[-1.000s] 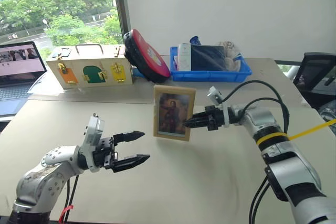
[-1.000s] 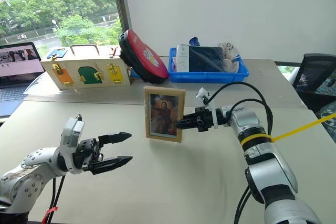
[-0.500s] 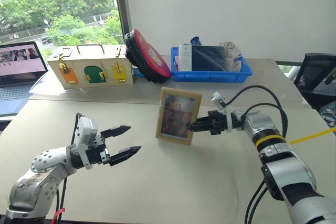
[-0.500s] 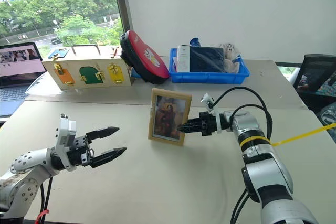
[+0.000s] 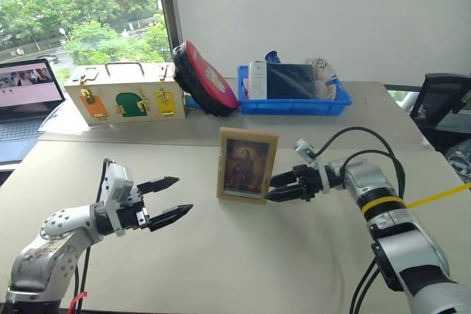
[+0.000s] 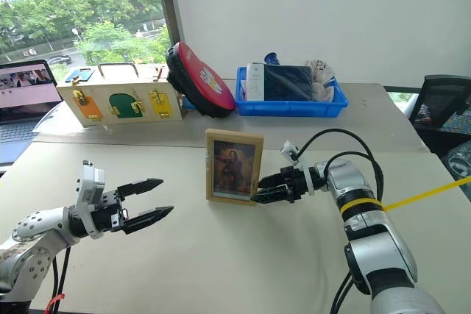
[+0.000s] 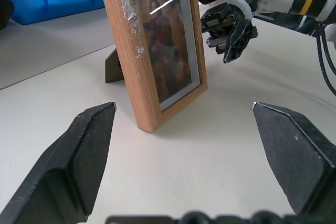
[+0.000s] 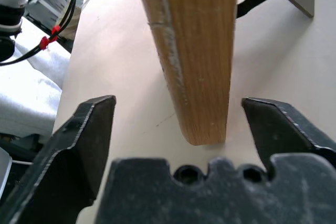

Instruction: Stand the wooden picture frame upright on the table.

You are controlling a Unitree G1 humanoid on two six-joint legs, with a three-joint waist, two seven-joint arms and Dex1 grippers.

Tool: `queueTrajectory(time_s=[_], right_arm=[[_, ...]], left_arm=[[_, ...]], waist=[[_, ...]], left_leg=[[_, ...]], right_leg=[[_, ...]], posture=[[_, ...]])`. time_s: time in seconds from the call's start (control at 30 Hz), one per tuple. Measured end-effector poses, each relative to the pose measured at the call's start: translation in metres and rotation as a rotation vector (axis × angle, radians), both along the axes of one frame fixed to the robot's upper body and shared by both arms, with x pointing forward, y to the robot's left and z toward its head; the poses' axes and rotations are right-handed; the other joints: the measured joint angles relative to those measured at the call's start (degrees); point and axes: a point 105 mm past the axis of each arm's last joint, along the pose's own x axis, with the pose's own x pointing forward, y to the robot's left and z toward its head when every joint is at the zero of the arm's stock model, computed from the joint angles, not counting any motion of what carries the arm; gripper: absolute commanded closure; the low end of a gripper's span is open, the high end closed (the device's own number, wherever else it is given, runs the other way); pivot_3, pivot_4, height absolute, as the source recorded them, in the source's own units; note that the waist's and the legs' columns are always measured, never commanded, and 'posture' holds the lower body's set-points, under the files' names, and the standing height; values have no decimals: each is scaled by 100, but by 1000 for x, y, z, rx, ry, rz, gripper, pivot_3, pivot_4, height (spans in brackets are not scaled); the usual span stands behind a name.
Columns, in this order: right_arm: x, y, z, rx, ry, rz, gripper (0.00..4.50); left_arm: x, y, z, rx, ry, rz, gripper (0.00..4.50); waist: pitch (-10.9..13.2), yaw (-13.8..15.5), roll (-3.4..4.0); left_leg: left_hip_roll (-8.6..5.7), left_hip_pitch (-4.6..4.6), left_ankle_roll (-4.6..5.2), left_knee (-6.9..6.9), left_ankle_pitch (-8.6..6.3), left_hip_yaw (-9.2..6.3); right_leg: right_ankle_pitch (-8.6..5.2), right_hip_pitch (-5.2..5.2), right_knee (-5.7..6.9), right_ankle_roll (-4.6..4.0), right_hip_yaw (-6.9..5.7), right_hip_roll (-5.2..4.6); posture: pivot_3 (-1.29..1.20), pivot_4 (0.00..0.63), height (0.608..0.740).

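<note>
The wooden picture frame (image 5: 248, 165) stands upright near the middle of the counter (image 5: 243, 255), its dark portrait face turned toward the near edge and its lower edge resting on the beige surface; in the left wrist view its fold-out stand (image 7: 115, 65) props it from behind. The right gripper (image 5: 278, 187) sits just to the right of the frame at its lower right corner, jaws spread wide with one finger either side of the frame's edge and a gap visible on both sides in the right wrist view, so it grips nothing. The left gripper (image 5: 171, 197) hangs above the counter well to the left of the frame, pointing toward it, its jaws wide apart and empty. Along the far side of the counter, from left to right, are an open laptop (image 5: 26, 104), a pale wooden box (image 5: 125, 97) with coloured latched doors, a round red and black object (image 5: 205, 79) leaning against that box, and a blue tray (image 5: 294, 102) holding several items. A black chair (image 5: 441, 108) shows at the far right edge.
</note>
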Motion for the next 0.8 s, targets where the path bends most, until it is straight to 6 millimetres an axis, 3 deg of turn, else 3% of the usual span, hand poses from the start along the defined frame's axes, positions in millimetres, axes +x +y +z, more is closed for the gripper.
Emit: queueTrajectory(time_s=[0.13, 0.3, 0.43, 0.6, 0.67, 0.8], right_arm=[[-3, -14, -5, -49, 4, -36, 30], [-8, -54, 0, -170, -37, -169, 30], [-33, -74, 17, -154, -113, -262, 30], [-63, -75, 33, -16, -227, -378, 30], [-74, -75, 37, 86, -312, -519, 30], [-97, -83, 18, 152, -357, -781, 30]], left_arm=[[0, -1, 0, 0, 1, -4, 0], [-1, 1, -1, -4, 5, -4, 0], [0, 1, -3, -2, 52, 0, 0], [13, 9, -5, 10, 41, 100, 0], [24, 8, -2, -3, 11, 156, 0], [29, 10, -11, 54, -14, 193, 0]], waist=[[0, -6, 0], [1, 25, 1], [1, 50, 1], [0, 53, 0], [-6, 73, -10], [-8, 78, -10]], left_leg=[[-2, -1, 0, -1, 0, 0], [-2, -1, 0, -2, 0, 0], [-1, -2, 0, -5, -1, 0], [0, 0, 1, 1, -1, 1], [1, 0, 1, 0, -1, -1], [-3, -3, 1, -1, -1, 2]], right_leg=[[0, 0, -1, 0, 0, -1], [0, -1, -2, 1, 1, -2], [-1, -2, -3, 1, 2, -1], [-1, 3, -3, 1, 3, 0], [-2, 4, -3, 2, 0, 1], [-2, 4, -6, 2, 2, -2]], posture=[[0, 150, 735], [0, 150, 735], [0, 150, 735], [0, 150, 735], [0, 150, 735], [0, 150, 735]])
